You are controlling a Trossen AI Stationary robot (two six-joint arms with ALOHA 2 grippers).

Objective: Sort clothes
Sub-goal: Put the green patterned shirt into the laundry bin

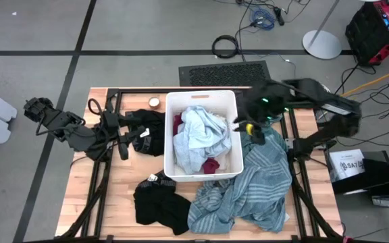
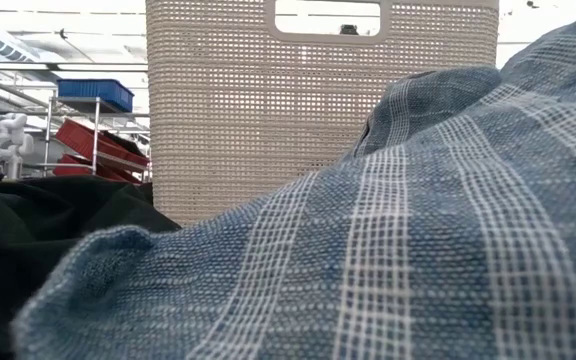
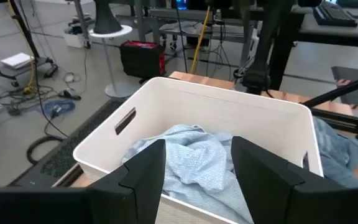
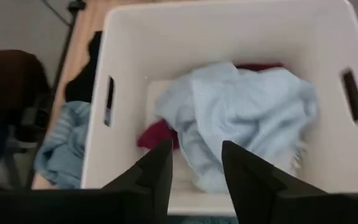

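A white bin [image 1: 169, 115] stands mid-table and holds a light blue garment [image 1: 198, 131], a magenta piece [image 1: 210, 165] and a dark red piece [image 1: 177, 123]. A large teal-grey striped garment [image 1: 255, 189] lies on the table to the right of the bin and near it. One black garment [image 1: 161, 206] lies near-left and another [image 1: 152, 131] lies left of the bin. My left gripper [image 1: 135, 140] is open and empty over that black garment, facing the bin [image 3: 185, 106]. My right gripper [image 1: 243, 125] is open and empty above the bin's right rim, looking down on the light blue garment [image 4: 241, 112].
A small round object [image 1: 154, 102] sits on the table at the far left of the bin. In the low view the striped garment [image 2: 418, 220] fills the foreground before the bin [image 2: 318, 100]. Black frame rails [image 1: 103, 175] run along both table sides.
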